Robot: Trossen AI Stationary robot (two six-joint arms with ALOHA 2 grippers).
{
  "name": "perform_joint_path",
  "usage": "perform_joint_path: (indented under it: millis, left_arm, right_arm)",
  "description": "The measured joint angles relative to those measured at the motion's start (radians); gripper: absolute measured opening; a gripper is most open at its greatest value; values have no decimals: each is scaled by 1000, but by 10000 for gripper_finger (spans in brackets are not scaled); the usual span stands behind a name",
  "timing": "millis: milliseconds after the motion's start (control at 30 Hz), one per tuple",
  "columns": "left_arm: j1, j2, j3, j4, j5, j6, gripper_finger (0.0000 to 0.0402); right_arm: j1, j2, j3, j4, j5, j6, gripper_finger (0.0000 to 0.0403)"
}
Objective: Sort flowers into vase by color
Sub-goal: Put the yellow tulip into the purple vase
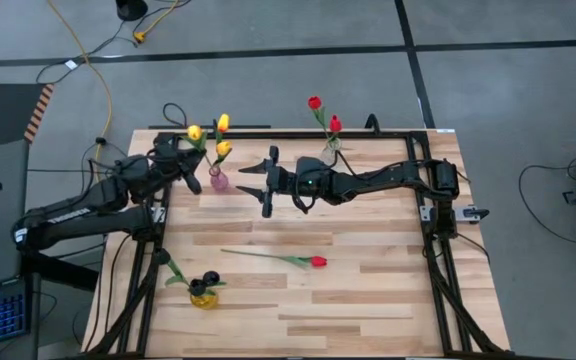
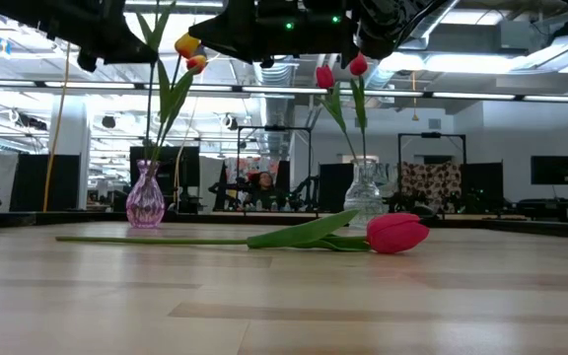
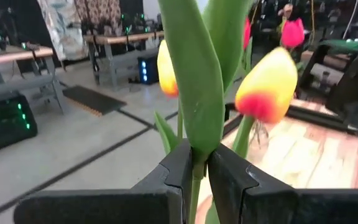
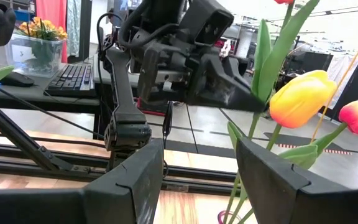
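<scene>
My left gripper (image 1: 189, 172) (image 3: 196, 167) is at the pink vase (image 1: 218, 181) (image 2: 146, 197) near the table's far left, shut on a yellow-orange tulip. Three yellow heads (image 1: 222, 123) (image 3: 267, 86) show above that vase. My right gripper (image 1: 254, 179) (image 4: 201, 180) hovers open just right of the pink vase, pointing left. Two red tulips (image 1: 315, 103) (image 2: 357, 65) stand in a clear vase (image 1: 330, 151) (image 2: 365, 192). One red tulip (image 1: 317, 262) (image 2: 395, 234) lies flat on the table's middle. Dark tulips (image 1: 210, 278) stand in a yellow vase (image 1: 204, 297) at the near left. My left gripper pinches a yellow tulip's green stem, at the base of its broad leaf (image 3: 195, 155), between its two fingers (image 3: 178, 171). The leaf and stem rise above the fingers. Where the stem's lower end sits is hidden by the gripper.
Black frame rails (image 1: 433, 235) run along the table's left, right and far edges. The right arm (image 1: 378, 180) stretches across the far half, close to the clear vase. Bare wood (image 1: 368, 310) lies on the near right.
</scene>
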Motion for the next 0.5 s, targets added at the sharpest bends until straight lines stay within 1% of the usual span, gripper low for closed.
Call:
perform_joint_path:
  millis: [167,333,500]
  left_arm:
    - [0,32,0,-32,-14,-21,34]
    - [0,82,0,-31,-50,-21,34]
    - [0,121,0,-31,-53,-21,34]
  right_arm:
    - [0,0,0,0,0,0,230]
    - [0,0,0,0,0,0,230]
    - [0,0,0,0,0,0,230]
